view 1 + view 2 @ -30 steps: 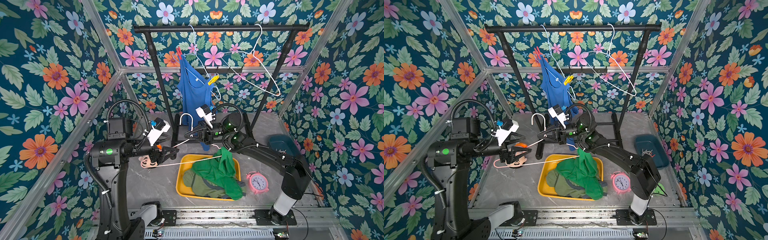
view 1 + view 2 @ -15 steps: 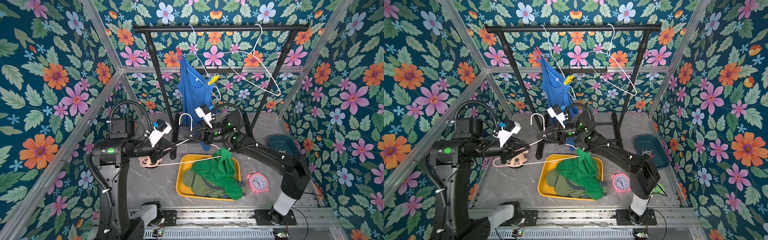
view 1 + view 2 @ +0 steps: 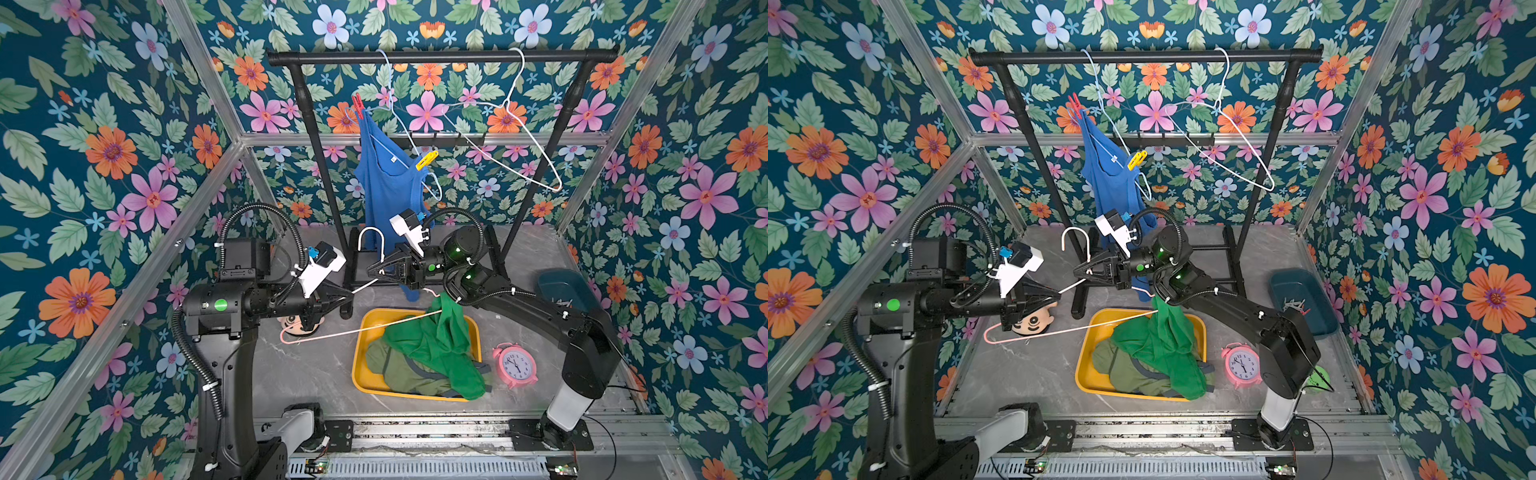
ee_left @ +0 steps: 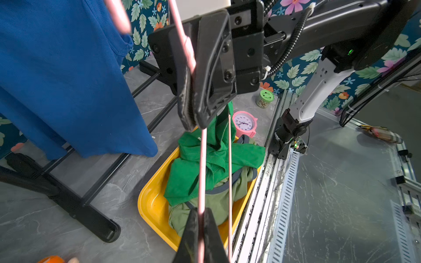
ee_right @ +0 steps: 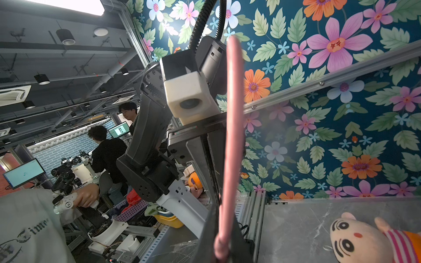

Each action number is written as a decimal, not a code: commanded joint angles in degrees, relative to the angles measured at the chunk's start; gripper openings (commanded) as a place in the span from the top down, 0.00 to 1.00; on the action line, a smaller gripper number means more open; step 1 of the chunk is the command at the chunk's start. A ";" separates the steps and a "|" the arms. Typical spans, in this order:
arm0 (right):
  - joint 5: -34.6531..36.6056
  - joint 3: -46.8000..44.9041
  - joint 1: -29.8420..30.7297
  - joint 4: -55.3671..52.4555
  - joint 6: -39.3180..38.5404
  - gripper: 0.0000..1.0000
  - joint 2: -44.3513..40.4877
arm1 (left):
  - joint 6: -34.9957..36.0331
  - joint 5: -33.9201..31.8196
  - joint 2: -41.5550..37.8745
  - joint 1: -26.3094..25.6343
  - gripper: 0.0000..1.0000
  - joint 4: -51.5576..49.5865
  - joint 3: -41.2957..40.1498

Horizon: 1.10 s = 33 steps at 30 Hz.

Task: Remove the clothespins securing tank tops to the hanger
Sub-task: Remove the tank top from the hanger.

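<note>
The left pincer (image 4: 200, 213), apart a second ago, is now clamped on a sloping arm of the pink hanger (image 4: 201, 170). The right pincer (image 3: 370, 270) is clamped at its neck, so the hanger is judged steadied for unpinning. The green tank top (image 3: 436, 345) trails from its other end into the yellow tray (image 3: 358, 365); no clothespin is discerned there. A red clothespin (image 3: 356, 106) and a yellow clothespin (image 3: 427, 160) are noted on the hung blue tank top (image 3: 382, 187). A grey marbled counter (image 3: 299, 374) and floral walls (image 3: 104, 166) are recorded.

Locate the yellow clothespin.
In both top views the yellow clothespin sits clipped on the blue tank top hanging from the black rack, lower than and right of the red clothespin.
</note>
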 commanded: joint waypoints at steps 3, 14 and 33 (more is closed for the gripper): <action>-1.06 -2.40 -0.01 -7.19 -4.62 0.81 -3.52 | -0.87 -7.56 -1.49 -1.87 1.00 -0.04 -0.28; 9.33 -7.03 -2.75 -37.41 -22.05 0.70 -17.21 | -0.81 -16.65 -3.29 -4.27 1.00 -0.04 -1.49; 32.26 -19.63 -10.32 -63.55 -29.63 0.66 -33.21 | -2.01 -10.57 -1.02 -5.60 1.00 -0.08 6.64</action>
